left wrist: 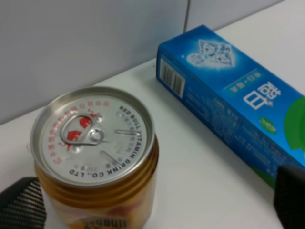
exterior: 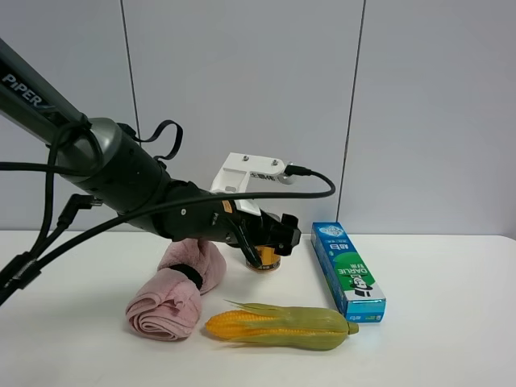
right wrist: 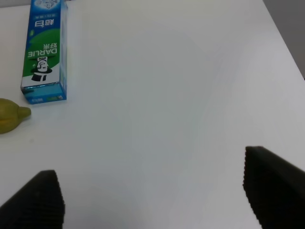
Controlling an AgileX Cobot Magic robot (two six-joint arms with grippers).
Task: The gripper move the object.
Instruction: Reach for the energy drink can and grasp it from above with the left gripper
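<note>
The Red Bull can (left wrist: 95,157) stands upright near the back edge of the white table (exterior: 451,339), about midway along it. It has a gold-yellow body and a silver top with the pull tab flat and unopened, and red lettering rings the lid. The left gripper (exterior: 272,242), a black claw under a white block, hangs low over the can with its jaws spread wide; the can sits still beyond them, nearer to one finger (left wrist: 21,205)

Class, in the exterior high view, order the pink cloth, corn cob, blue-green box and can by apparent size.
1. pink cloth
2. corn cob and blue-green box: too alike to rank
3. can, mostly hidden behind the left gripper
</note>
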